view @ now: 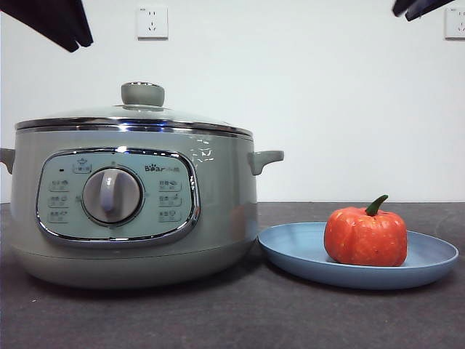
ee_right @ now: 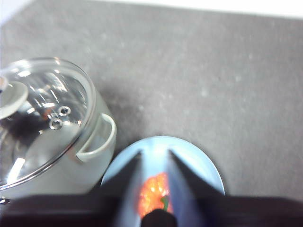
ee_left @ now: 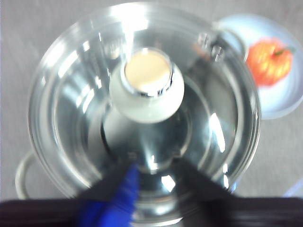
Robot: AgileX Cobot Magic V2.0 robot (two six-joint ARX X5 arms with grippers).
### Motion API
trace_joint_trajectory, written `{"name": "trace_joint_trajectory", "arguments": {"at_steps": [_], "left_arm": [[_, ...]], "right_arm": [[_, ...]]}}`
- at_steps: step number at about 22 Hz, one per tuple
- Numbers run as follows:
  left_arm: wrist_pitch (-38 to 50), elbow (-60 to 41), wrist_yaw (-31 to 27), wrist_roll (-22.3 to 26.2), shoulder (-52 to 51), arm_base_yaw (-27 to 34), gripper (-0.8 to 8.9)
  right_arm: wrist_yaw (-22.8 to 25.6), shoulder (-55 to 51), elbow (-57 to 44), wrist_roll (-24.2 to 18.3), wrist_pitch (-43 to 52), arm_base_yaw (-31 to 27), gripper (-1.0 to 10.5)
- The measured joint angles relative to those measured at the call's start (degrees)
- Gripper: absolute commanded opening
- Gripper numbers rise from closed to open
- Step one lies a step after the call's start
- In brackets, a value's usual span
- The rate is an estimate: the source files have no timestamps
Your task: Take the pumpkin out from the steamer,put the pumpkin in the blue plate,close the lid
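The sage-green steamer [view: 138, 211] stands at the left with the glass lid [view: 138, 115] shut on it. The orange pumpkin [view: 365, 236] sits upright on the blue plate [view: 290, 251] to its right. My left gripper [ee_left: 154, 170] hangs open and empty above the lid [ee_left: 71, 94], short of the lid's knob [ee_left: 147, 85]. It shows as a black tip at the top left of the front view [view: 69, 29]. My right gripper [ee_right: 154, 158] is open and empty above the pumpkin [ee_right: 152, 189] and the blue plate [ee_right: 203, 165]. It shows at the top right of the front view [view: 418, 7].
The dark grey table [view: 240, 320] runs back to a white wall with two sockets [view: 152, 22]. The steamer's side handle [view: 265, 160] reaches toward the plate. The steamer and plate stand almost touching.
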Motion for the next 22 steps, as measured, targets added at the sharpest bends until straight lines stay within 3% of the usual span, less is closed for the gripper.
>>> {"name": "trace_joint_trajectory", "arguments": {"at_steps": [3, 7, 11, 22], "left_arm": [[7.4, -9.0, -0.9, -0.2, -8.4, -0.1, -0.08], [12.1, -19.3, -6.3, -0.7, -22.1, -0.1, -0.08], [11.3, -20.3, -7.4, -1.1, -28.2, -0.1, -0.04], [11.3, -20.3, -7.4, -1.1, -27.7, -0.1, -0.04]], "right_arm": [[1.3, -6.9, -10.6, 0.8, 8.3, 0.1, -0.1], [1.5, -15.4, -22.0, 2.9, 17.2, 0.1, 0.0], [1.6, -15.7, -22.5, 3.2, 17.6, 0.1, 0.0], [1.6, -15.7, -22.5, 3.2, 17.6, 0.1, 0.0]]}}
